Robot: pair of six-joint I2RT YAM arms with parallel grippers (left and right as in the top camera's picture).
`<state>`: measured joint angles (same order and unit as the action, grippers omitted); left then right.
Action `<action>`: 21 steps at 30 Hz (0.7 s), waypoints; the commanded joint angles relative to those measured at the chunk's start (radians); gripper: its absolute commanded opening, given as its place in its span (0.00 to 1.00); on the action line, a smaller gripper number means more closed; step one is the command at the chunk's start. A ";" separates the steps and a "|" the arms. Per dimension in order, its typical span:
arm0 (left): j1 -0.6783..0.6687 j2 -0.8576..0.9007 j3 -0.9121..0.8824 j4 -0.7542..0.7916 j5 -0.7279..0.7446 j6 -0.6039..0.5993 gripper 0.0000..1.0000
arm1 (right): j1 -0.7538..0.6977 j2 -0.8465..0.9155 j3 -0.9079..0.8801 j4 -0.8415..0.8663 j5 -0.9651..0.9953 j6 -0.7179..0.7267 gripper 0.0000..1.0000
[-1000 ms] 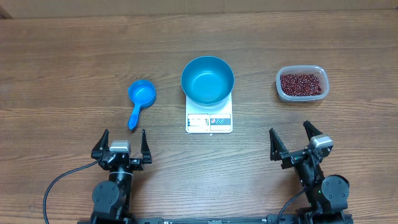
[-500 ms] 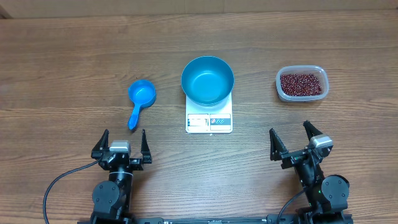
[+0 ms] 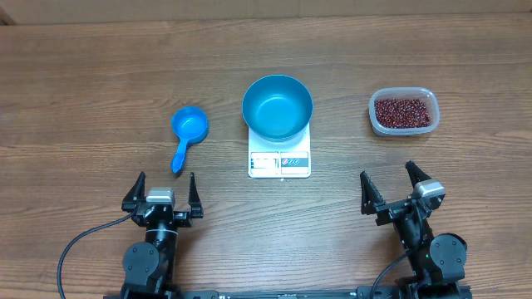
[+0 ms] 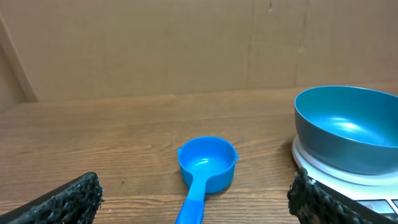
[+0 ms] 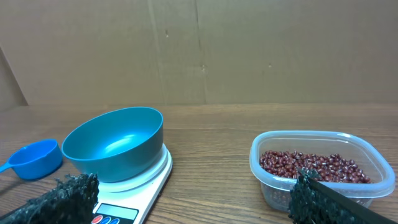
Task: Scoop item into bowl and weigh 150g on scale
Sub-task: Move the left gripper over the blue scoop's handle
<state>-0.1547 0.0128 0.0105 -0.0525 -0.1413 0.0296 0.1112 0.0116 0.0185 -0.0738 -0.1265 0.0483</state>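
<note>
Wood-grain table (image 3: 100, 75), plain brown cardboard wall (image 4: 155, 43) behind.

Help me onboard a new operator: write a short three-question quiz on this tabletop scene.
1. True or false: the bowl sits on the scale.
2. Short answer: which is nearer the scoop, the left gripper or the right gripper?
3. Multiple choice: where are the beans? A) in the bowl B) in the clear tub C) in the scoop

Key: 1 true; 2 the left gripper; 3 B.
</note>
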 commanded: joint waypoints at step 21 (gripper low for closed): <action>0.005 0.578 1.080 -0.679 0.125 -0.029 1.00 | -0.006 -0.009 -0.011 0.003 0.006 -0.004 1.00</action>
<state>-0.1547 0.4618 0.9504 -0.6750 -0.0757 0.0174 0.1112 0.0116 0.0185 -0.0746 -0.1261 0.0483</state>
